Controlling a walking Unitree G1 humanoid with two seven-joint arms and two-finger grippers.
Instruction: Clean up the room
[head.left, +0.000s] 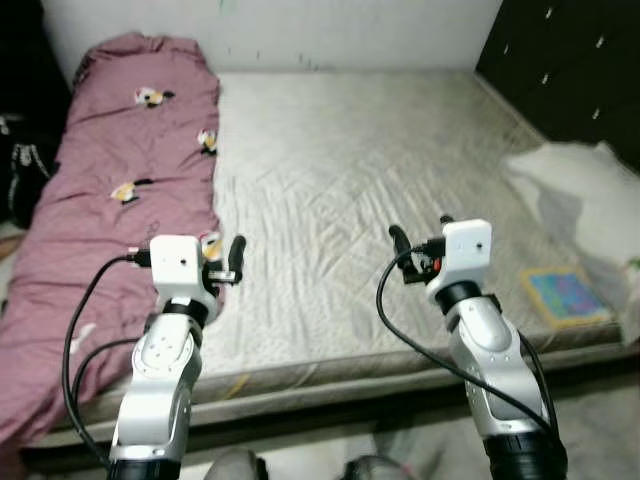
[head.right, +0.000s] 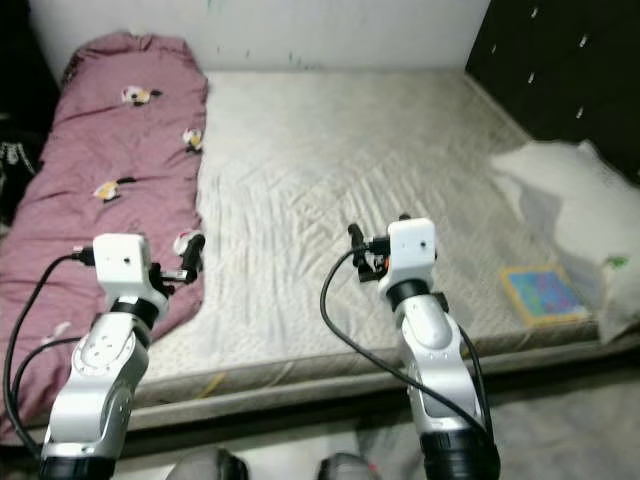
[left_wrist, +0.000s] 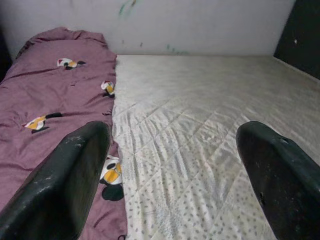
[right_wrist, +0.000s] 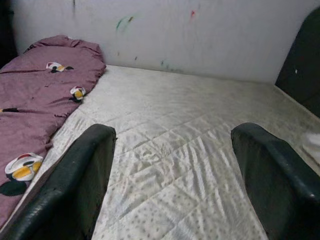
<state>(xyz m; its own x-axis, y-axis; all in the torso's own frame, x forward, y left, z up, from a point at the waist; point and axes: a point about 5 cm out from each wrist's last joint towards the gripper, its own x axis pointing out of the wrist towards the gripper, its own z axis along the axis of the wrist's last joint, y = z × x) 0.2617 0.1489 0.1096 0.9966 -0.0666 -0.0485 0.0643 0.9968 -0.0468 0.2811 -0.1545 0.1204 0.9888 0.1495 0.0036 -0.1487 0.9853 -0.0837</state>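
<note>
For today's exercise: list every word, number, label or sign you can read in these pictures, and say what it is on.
None can be read.
Colourful book on the mattress: cover too blurred to read.
Purple blanket: cartoon figures, no lettering.
Wall: coloured scribbles, not words.

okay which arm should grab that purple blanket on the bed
Left. The left gripper hovers open at the purple blanket's edge, while the right gripper is over bare mattress.

No legible text, labels or numbers. Book (head.left: 567, 296) cover on the bed (head.left: 350, 200), at 4 o'clock: coloured print, too blurred to read.
</note>
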